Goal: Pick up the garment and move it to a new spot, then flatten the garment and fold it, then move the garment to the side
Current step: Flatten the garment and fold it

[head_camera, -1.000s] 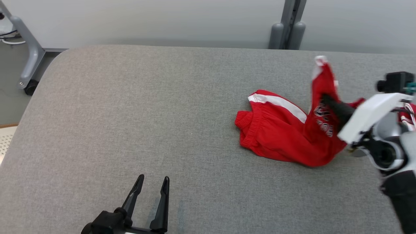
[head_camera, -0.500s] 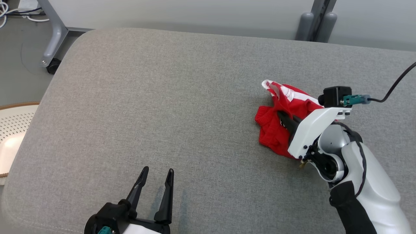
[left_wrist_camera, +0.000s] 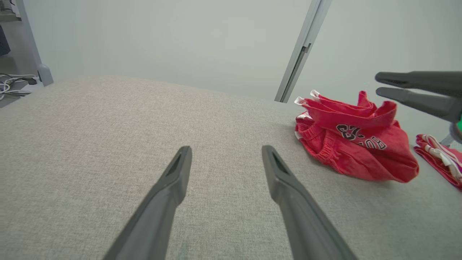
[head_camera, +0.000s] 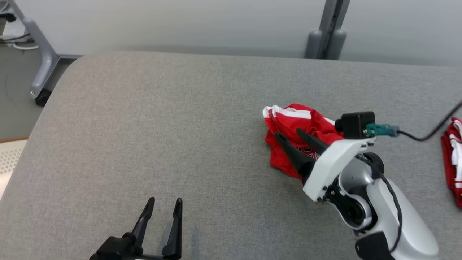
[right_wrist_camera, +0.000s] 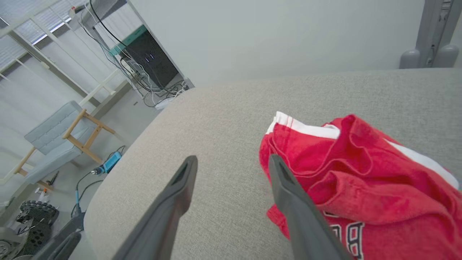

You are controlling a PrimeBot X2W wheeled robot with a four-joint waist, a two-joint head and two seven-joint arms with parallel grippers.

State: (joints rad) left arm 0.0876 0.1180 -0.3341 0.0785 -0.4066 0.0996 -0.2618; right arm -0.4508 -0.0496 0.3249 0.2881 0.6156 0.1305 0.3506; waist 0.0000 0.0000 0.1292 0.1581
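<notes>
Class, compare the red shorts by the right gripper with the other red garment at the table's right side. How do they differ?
The red shorts sit bunched in a heap, lettering showing; the other red garment lies lower and flatter, partly out of frame. The shorts lie by the open right gripper; the other garment lies apart from it. Both are red with white stripes, on the grey table.

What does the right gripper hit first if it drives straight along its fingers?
Probably the bare table beside the garment: the right gripper is open, aimed just past its striped edge. One finger may brush that edge; the height is hard to judge.
</notes>
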